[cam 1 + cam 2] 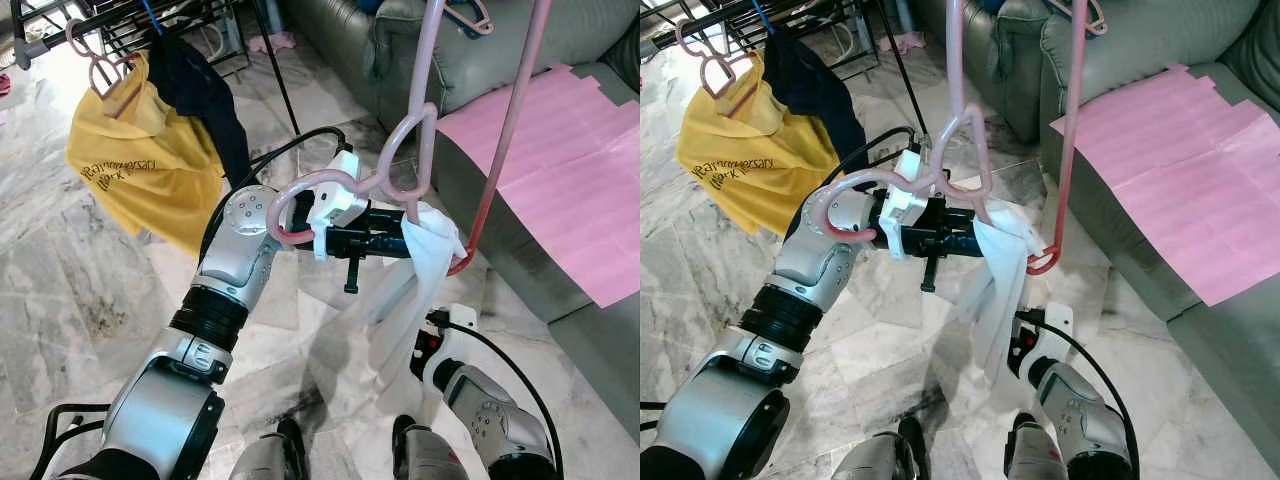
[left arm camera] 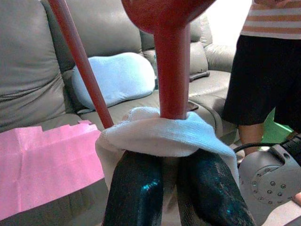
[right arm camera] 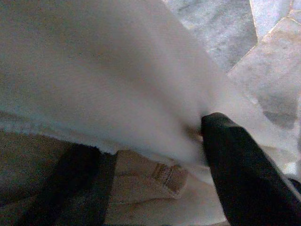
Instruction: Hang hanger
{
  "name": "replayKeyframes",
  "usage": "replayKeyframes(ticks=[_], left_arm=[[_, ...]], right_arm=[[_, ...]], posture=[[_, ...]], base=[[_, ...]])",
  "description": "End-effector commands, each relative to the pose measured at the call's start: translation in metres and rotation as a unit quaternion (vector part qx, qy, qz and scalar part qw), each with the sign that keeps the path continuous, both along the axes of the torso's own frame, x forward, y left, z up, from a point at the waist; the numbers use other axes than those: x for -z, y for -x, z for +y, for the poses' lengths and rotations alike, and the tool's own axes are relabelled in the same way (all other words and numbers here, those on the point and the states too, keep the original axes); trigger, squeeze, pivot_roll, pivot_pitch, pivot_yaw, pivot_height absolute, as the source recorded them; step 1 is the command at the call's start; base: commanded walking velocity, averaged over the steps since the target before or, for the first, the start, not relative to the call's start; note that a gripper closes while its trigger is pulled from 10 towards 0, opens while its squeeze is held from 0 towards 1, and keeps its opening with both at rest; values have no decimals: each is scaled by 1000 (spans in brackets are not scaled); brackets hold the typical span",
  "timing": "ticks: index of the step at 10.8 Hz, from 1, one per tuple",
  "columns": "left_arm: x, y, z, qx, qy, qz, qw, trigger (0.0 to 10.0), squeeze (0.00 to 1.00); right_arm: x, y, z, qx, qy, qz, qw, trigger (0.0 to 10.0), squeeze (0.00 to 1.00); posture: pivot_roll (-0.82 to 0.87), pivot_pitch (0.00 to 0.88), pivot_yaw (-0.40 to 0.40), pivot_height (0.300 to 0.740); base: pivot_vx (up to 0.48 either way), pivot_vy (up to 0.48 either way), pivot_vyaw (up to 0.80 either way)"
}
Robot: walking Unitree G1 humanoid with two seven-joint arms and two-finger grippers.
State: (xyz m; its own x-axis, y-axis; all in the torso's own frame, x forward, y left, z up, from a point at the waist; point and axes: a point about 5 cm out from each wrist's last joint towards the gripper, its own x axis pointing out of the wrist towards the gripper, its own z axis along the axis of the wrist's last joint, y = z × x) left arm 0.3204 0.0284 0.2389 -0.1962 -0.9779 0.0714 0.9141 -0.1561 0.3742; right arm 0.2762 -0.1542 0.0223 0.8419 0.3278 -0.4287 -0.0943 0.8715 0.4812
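Your left gripper point(image 1: 400, 240) is clamped on the pink hanger point(image 1: 405, 150) and white cloth point(image 1: 425, 270); next, carry it to the drying rack point(image 1: 130, 15). I cannot tell whether your right gripper point(image 3: 155, 160), against the cloth, is closed.

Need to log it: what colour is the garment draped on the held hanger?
White garment, clearest in the left eye view.

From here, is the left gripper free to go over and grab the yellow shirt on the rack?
Probably not. The left gripper is shut on the pink plastic hanger and its white cloth, and the yellow shirt hangs well off to the side.
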Motion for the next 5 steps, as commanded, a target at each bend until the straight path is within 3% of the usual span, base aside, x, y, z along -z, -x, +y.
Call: replayKeyframes(ticks=[1, 5], left_arm=[[-6, -1, 2, -4, 2, -19, 1000, 10000, 0], [-7, -1, 1, -4, 2, -19, 1000, 10000, 0]], right_arm=[[8, 7, 6, 1, -2, 24, 1000, 0, 0], [11, 8, 4, 16, -2, 29, 999, 0, 0]], posture=[[-199, 270, 145, 740], [-199, 269, 146, 740]], base=[[0, 0, 0], [0, 0, 0]])
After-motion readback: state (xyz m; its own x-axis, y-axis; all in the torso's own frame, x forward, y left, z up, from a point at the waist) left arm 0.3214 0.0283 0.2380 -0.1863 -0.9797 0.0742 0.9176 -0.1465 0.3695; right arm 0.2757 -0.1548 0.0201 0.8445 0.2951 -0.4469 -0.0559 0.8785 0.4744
